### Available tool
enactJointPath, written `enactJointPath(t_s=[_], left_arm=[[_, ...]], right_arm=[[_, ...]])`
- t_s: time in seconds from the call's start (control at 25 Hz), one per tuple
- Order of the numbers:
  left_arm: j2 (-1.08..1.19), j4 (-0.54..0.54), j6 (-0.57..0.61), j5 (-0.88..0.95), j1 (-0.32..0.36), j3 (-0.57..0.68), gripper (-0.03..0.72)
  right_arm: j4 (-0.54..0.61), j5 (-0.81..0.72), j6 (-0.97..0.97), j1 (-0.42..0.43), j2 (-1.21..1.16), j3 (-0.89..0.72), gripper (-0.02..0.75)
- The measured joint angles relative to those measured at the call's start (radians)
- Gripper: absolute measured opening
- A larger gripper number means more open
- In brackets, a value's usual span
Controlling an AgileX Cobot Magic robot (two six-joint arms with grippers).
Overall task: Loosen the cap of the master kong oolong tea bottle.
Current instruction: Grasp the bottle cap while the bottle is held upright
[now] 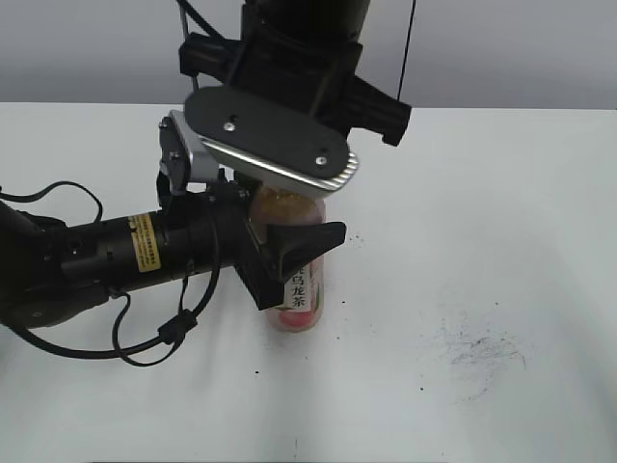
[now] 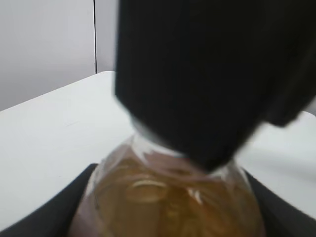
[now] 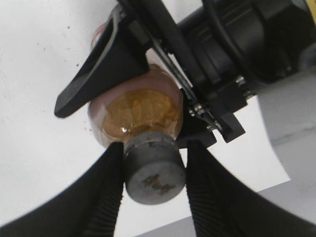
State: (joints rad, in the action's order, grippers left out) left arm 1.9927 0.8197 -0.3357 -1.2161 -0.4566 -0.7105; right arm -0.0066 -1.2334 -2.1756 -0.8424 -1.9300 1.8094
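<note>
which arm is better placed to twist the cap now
Right. Its fingers flank the cap from above, while the left gripper clamps the bottle body, steadying it.

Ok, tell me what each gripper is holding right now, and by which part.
The left gripper clamps the tea bottle around its body. The right gripper has its fingers on either side of the cap, gripping its ribbed edge.
</note>
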Motion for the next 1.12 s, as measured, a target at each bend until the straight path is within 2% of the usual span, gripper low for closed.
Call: enactJointPath(t_s=[0.08,0.24,0.32,0.52,0.72,0.92,1.12], left_arm=[[0.000,-0.002,-0.003,0.000,0.000,0.000,0.445],[0.000,-0.002,-0.004,0.002,0.000,-0.001,0.445],[0.000,-0.002,-0.004,0.002,0.000,-0.002,0.445],[0.000,-0.002,-0.004,0.003,0.000,-0.002,0.445],[0.000,-0.002,-0.004,0.004,0.000,-0.002,0.445],[0.000,-0.002,-0.004,0.004,0.000,-0.002,0.445],[0.000,-0.002,-0.004,0.004,0.000,-0.002,0.445]], right_arm=[[0.014,0.002,0.128,-0.003,0.000,0.000,0.356],[0.017,0.009,0.421,-0.013,0.000,0.000,0.565],[0.007,0.010,0.595,-0.013,0.000,0.000,0.625],[-0.069,0.033,1.157,-0.013,0.000,0.000,0.612],[-0.080,0.023,1.280,-0.013,0.000,0.000,0.575],[-0.003,0.020,1.374,-0.013,0.000,0.000,0.574],[-0.007,0.017,1.769,-0.013,0.000,0.000,0.574]])
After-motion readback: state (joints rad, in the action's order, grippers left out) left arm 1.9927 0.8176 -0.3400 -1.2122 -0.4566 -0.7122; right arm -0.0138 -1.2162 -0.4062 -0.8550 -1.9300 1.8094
